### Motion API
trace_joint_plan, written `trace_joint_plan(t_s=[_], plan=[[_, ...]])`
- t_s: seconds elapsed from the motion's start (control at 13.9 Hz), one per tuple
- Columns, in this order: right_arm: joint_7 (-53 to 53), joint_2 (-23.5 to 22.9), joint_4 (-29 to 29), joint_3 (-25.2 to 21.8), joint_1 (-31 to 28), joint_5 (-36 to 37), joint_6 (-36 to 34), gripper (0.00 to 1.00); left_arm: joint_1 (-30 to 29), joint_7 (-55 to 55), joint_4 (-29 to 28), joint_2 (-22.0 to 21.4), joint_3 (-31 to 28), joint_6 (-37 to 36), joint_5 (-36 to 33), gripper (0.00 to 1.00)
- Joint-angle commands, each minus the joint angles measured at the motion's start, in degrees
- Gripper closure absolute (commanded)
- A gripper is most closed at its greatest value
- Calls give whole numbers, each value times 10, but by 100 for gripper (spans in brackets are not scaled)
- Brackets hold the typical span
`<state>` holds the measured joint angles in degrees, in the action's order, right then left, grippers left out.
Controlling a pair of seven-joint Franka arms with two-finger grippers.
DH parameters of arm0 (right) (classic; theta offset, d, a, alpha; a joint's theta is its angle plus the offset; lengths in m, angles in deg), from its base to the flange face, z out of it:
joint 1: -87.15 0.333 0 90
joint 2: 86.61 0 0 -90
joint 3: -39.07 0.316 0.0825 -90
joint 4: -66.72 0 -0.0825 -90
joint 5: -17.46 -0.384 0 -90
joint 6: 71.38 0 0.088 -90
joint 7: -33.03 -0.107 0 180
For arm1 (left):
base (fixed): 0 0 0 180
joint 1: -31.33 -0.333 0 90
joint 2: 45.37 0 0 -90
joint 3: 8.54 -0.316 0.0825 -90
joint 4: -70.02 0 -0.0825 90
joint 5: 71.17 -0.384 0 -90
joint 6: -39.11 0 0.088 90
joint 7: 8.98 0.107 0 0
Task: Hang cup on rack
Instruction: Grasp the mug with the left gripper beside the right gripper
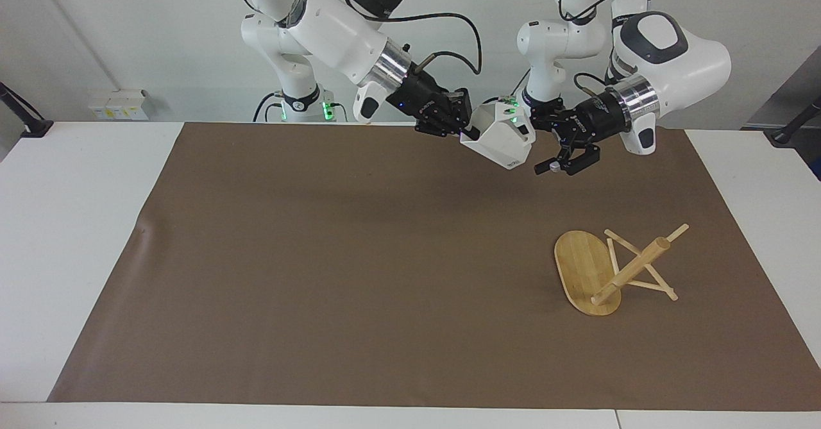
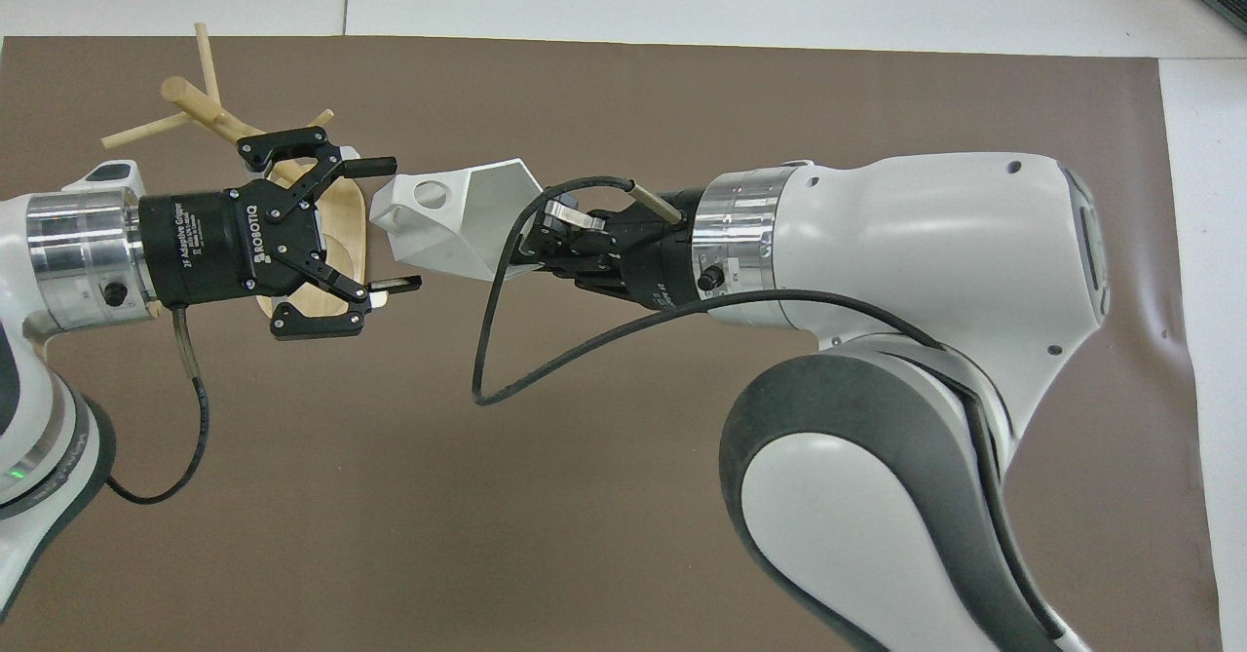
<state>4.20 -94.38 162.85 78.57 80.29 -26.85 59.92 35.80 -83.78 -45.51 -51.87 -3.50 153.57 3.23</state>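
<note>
The cup (image 1: pixel 500 139) is white and faceted, with angular flat sides, a six-sided rim and a blocky handle pierced by a round hole (image 2: pixel 432 194). It hangs in the air over the brown mat (image 1: pixel 359 269), tipped on its side, near the robots' edge of the table. The right gripper (image 1: pixel 463 131) is clamped on the cup's rim, fingertips pinched together on the wall. The left gripper (image 2: pixel 390 225) faces it with its jaws spread wide, one fingertip (image 2: pixel 375 163) level with the handle and the other (image 2: pixel 397 285) below the cup's base (in the overhead view they bracket the handle end; whether either touches the cup cannot be told).

The rack (image 1: pixel 609 269) is pale bamboo: a flat oval base, a thick round post and thin crossed sticks. It stands upright on the mat toward the left arm's end of the table, its base flat on the mat and the post rising straight up, well apart from the cup and farther from the robots. The mat is matte brown, slightly rippled at one edge, on a white table (image 1: pixel 77 236).
</note>
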Motion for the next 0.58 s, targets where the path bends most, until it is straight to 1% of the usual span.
trace_joint_plan(t_s=[0.0,0.5], plan=[[-7,-1,2,8,-3,-16,16,100,28,11,2,5,-4,8,12,0],[-7,-2,1,8,-2,-16,16,100,28,11,-4,2,-5,4,9,0]])
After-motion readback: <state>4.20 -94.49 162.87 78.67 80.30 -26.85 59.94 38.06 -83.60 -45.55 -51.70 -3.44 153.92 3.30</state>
